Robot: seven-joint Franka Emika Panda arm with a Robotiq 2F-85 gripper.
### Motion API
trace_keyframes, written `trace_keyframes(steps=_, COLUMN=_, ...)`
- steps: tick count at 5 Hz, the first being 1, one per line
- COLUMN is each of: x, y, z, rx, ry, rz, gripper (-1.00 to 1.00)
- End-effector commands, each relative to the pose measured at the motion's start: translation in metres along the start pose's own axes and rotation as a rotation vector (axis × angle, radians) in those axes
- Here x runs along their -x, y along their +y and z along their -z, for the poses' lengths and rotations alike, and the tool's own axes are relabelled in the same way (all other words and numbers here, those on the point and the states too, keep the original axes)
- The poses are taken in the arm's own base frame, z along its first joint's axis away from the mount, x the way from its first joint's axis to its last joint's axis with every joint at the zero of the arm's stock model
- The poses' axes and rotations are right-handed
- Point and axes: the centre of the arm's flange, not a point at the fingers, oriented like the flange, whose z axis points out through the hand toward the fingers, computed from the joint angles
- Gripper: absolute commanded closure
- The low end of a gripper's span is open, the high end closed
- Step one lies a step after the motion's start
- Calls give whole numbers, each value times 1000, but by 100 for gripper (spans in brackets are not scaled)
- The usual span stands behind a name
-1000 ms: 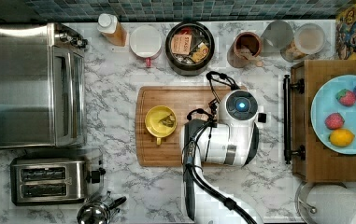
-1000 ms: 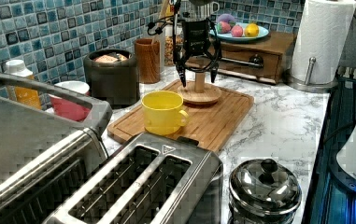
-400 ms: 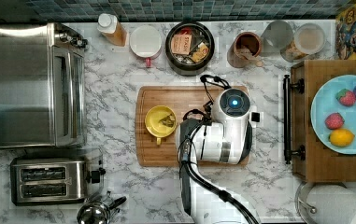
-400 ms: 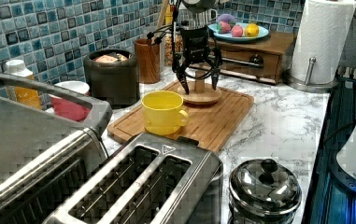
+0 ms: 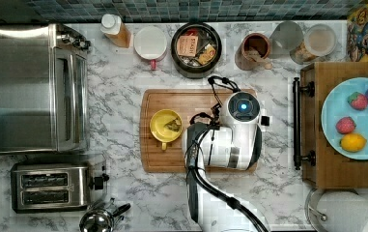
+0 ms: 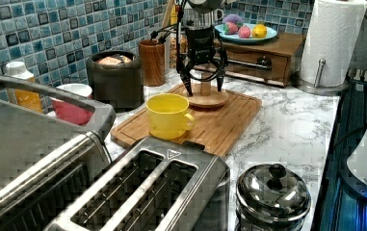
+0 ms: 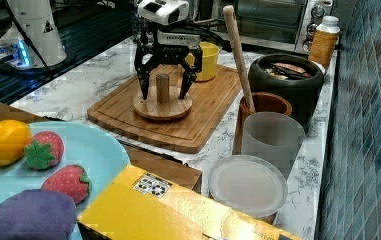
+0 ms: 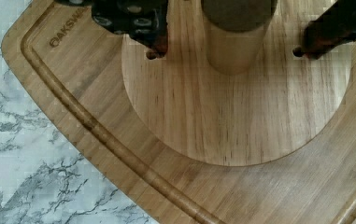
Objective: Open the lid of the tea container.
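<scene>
gripper [image 7: 163, 94] spread wide, grasping nothing, fingertips [image 8: 157, 46] above round wooden lid [image 7: 161, 107], one each side of its knob [image 7: 163, 86] | tea container [image 5: 196, 49] uncovered, well apart beyond jaws; top view alone reveals its packets | count: one lid, one container, one yellow mug [image 6: 167, 116], one cutting board [image 6: 219, 122]

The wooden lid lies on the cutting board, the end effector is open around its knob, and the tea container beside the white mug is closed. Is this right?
Not quite. The tea container is open: the top view shows the tea packets inside it. The rest holds: the wooden lid lies on the cutting board, and the right view shows the end effector open around its knob, with the white mug beside the container.
</scene>
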Motion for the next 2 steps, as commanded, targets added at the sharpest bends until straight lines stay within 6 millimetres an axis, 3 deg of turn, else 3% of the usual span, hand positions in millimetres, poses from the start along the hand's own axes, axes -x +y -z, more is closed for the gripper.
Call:
trace_keyframes(steps=1, x=-27, y=-8, z=30, rx=-22, ry=-6, rz=-71, gripper=100)
trace_keyframes(steps=2, x=-22, y=-18, z=33, rx=-17, ry=-11, rz=-59, gripper=100)
